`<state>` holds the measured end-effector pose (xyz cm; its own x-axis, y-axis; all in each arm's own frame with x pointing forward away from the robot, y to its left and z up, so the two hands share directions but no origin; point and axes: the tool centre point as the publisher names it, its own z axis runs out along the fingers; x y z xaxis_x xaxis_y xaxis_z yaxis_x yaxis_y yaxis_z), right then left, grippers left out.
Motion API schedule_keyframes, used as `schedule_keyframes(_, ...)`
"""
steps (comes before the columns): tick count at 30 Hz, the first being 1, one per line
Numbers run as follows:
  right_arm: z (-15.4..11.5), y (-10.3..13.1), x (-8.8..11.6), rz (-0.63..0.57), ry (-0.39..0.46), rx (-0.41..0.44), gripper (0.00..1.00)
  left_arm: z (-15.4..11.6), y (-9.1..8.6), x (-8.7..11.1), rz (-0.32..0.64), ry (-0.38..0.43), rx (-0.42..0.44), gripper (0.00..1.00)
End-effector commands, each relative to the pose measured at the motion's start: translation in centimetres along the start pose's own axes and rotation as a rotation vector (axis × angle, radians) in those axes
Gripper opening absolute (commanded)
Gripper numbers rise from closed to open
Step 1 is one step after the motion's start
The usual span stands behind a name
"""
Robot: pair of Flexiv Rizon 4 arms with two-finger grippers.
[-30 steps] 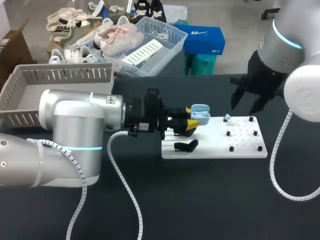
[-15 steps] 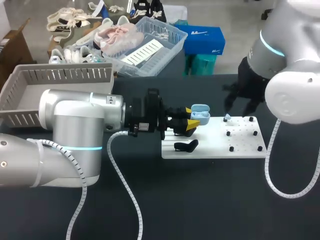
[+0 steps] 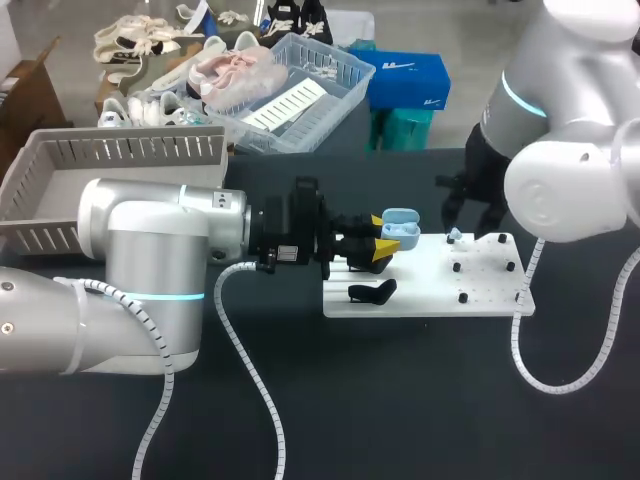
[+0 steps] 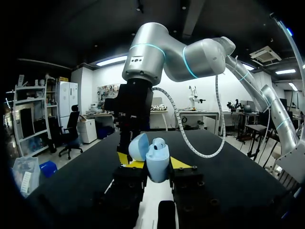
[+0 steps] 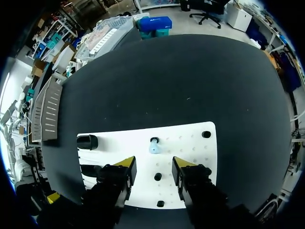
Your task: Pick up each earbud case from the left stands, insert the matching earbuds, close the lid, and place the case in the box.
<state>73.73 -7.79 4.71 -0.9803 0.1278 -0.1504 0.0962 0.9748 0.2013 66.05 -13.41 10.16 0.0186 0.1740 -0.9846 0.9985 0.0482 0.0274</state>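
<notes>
Now the open right hand has swung above the small pale-blue earbud, probably bound for the open-lidded pale-blue case gripped by the left hand.

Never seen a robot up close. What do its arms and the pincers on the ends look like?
The left arm and right arm are thick, rounded silver tubes with glowing cyan rings at the joints. A white ribbed cable loops outside each. The left gripper and right gripper are blocky and black, each with two yellow-tipped fingers.
</notes>
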Motion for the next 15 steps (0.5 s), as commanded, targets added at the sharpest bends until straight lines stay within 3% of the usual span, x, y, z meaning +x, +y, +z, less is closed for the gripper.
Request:
schedule_keyframes(1, 0.8, 0.0, -0.5, 0.013, 0.005, -0.003, 0.41, 0.0, 0.0, 0.1, 0.001, -0.002, -0.002, 0.00)
schedule_keyframes(15, 1.9, -0.1, -1.0, 0.039, 0.011, -0.011, 0.37, 0.0, 0.0, 0.1, 0.001, -0.002, -0.002, 0.00)
